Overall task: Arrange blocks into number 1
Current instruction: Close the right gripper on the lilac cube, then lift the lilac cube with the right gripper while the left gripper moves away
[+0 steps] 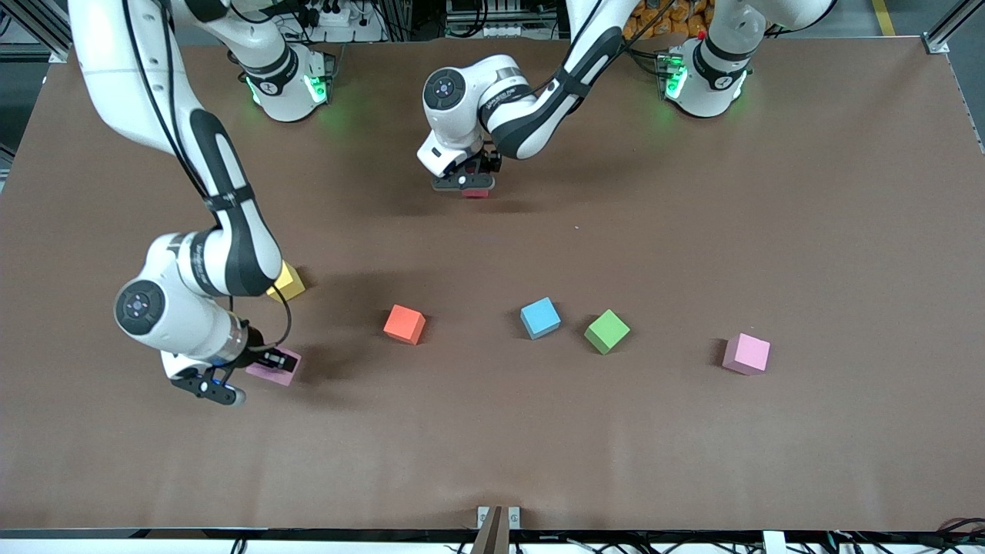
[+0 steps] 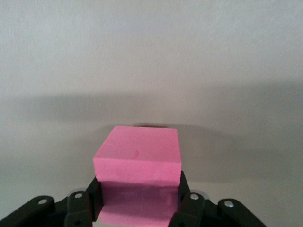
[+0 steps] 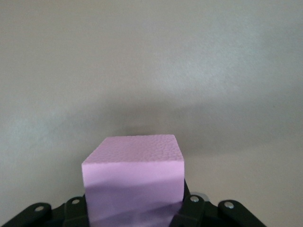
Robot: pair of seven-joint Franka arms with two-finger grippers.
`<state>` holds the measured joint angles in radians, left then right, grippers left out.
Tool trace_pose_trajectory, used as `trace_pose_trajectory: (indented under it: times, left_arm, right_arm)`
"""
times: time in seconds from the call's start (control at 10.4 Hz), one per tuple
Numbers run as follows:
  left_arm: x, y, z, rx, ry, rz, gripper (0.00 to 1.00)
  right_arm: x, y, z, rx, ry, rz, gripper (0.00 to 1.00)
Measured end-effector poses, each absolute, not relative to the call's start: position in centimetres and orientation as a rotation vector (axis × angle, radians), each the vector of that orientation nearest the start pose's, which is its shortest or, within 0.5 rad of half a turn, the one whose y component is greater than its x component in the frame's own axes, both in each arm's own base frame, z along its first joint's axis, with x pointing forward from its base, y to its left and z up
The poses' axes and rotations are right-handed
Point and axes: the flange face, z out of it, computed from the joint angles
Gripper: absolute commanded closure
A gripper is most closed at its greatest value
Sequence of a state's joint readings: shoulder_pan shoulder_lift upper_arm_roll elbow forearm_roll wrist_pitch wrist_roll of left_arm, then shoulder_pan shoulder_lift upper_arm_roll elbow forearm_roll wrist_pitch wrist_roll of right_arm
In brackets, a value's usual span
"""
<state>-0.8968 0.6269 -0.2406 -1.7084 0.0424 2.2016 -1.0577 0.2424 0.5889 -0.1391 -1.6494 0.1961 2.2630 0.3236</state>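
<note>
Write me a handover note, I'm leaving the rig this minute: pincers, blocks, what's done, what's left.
Left pincer: shut on the hot pink block, low over mid-table.
Right pincer: shut on the purple cube, toward the right arm's end, near the yellow cube.
Orange block, sky blue block, green block, light pink block: loose row, apart.
Done: no 1 formed yet.
Left: line the blocks into the 1.

Hot pink block point(image 1: 475, 192) held in fingers; orange point(image 1: 405, 324), blue point(image 1: 540, 318), green point(image 1: 606, 332), pink point(image 1: 746, 354) blocks in a row.
</note>
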Motion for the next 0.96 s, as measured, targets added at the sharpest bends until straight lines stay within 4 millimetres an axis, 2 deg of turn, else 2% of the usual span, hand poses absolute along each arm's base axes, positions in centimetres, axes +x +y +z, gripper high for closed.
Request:
trace_pose_trajectory:
  times: [0.29, 0.39, 0.48, 0.58, 0.96]
  left_arm:
    - [31.0, -60.1, 20.3, -3.08, 0.171, 0.248, 1.0]
    - [31.3, -60.3, 20.2, -3.08, 0.169, 0.252, 1.0]
    - [31.4, -60.4, 20.2, -3.083, 0.165, 0.25, 0.88]
    - [31.8, -60.4, 20.2, -3.086, 0.156, 0.249, 0.01]
    - [32.9, -60.2, 20.3, -3.093, -0.029, 0.236, 0.0]
  right_arm:
    - [66.1, 9.6, 27.9, -3.021, 0.458, 0.015, 0.37]
    - [65.3, 10.0, 28.0, -3.023, 0.443, 0.03, 0.36]
    - [64.4, 10.6, 28.1, -3.025, 0.423, 0.045, 0.37]
    - [63.5, 11.4, 28.2, -3.028, 0.399, 0.056, 0.37]
    - [60.6, 13.6, 28.4, -3.029, 0.328, 0.099, 0.36]
